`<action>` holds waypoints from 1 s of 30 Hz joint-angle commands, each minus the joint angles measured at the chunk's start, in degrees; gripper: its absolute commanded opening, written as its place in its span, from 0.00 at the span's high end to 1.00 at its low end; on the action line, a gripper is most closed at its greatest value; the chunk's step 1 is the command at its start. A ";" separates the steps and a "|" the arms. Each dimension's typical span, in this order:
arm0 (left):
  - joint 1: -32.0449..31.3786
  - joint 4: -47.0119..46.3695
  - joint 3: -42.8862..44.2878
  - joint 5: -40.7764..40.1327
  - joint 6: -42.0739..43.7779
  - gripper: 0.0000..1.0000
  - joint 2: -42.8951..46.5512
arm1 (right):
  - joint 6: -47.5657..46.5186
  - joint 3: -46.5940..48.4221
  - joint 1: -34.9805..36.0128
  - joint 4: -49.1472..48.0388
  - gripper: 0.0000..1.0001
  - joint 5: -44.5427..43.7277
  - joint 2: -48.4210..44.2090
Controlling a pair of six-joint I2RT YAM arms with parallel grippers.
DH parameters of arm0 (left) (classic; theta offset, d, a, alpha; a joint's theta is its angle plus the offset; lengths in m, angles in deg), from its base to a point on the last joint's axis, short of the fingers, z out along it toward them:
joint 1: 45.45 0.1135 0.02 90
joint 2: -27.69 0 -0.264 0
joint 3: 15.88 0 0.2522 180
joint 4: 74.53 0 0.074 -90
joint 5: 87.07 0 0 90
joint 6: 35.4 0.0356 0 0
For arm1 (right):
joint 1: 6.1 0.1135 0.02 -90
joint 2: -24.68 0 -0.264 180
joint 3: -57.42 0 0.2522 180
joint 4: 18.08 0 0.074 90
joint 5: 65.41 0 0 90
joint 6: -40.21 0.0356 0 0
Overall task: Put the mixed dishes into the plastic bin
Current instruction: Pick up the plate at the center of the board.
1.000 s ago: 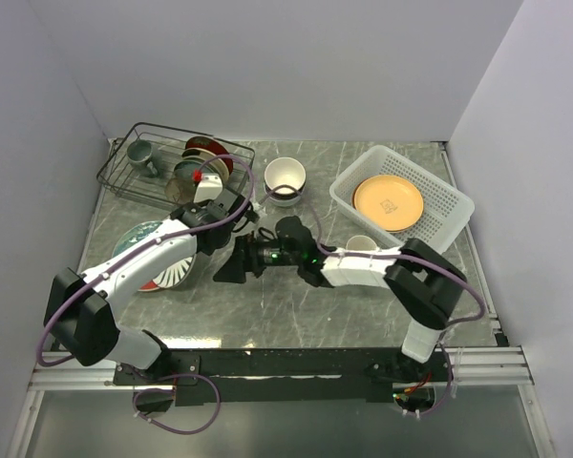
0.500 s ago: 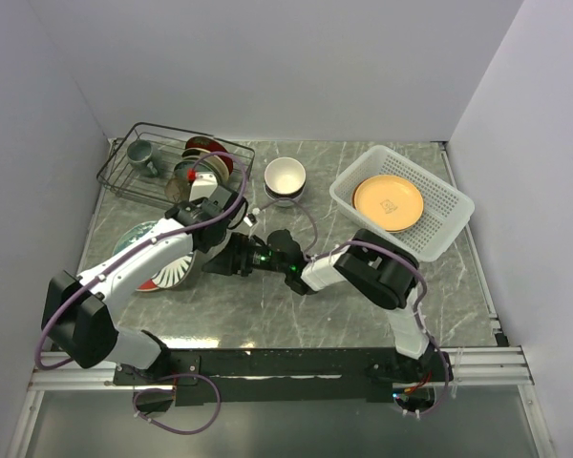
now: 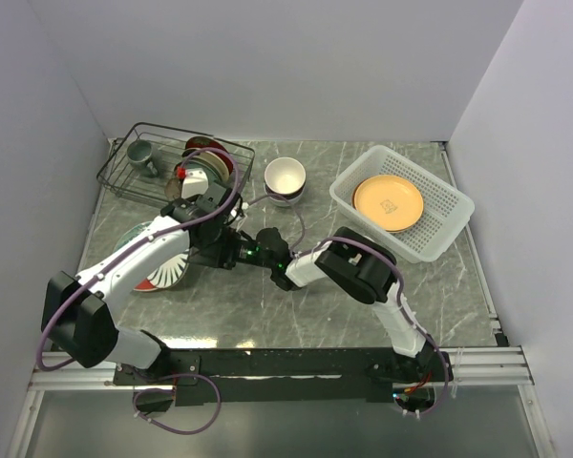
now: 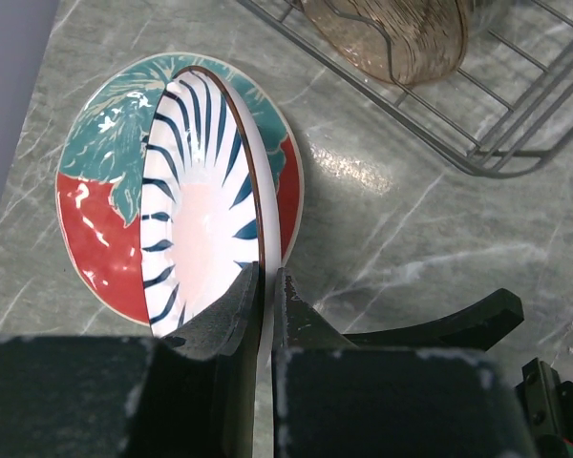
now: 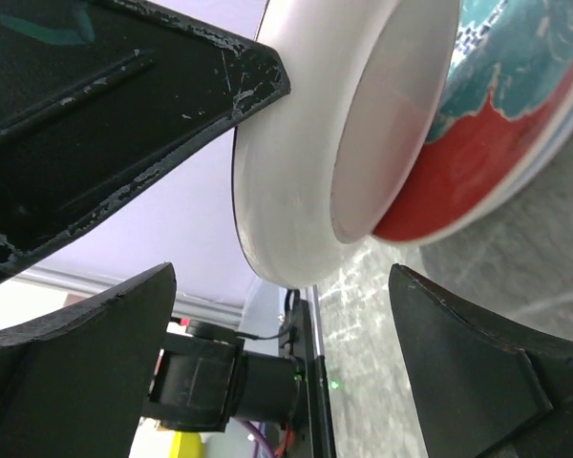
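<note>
The navy-striped white plate stands tilted on its edge over a red and teal plate that lies on the table. My left gripper is shut on the striped plate's near rim. My right gripper is open, its jaws wide on either side of the striped plate's white underside and not touching it. In the top view both grippers meet at centre left, the left and the right. The white plastic bin stands at the right with an orange plate in it.
A black wire rack at the back left holds a grey-green mug and upright plates. A cream bowl on a dark one stands at the back centre. My right arm's elbow lies in front of the bin.
My right arm has stretched further left until its open jaws reach the striped plate. My left gripper has shifted slightly, holding the plate on its edge.
</note>
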State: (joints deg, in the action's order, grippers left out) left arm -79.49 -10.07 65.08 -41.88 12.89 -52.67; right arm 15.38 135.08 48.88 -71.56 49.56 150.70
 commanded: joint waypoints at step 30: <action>2.58 -1.13 2.24 3.68 -12.16 0.99 4.42 | 4.62 12.12 0.56 6.16 0.28 -3.62 6.34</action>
State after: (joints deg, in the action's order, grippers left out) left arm -77.24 -10.09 65.41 -37.78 2.64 -51.31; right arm 19.86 143.99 49.39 -65.96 46.88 156.08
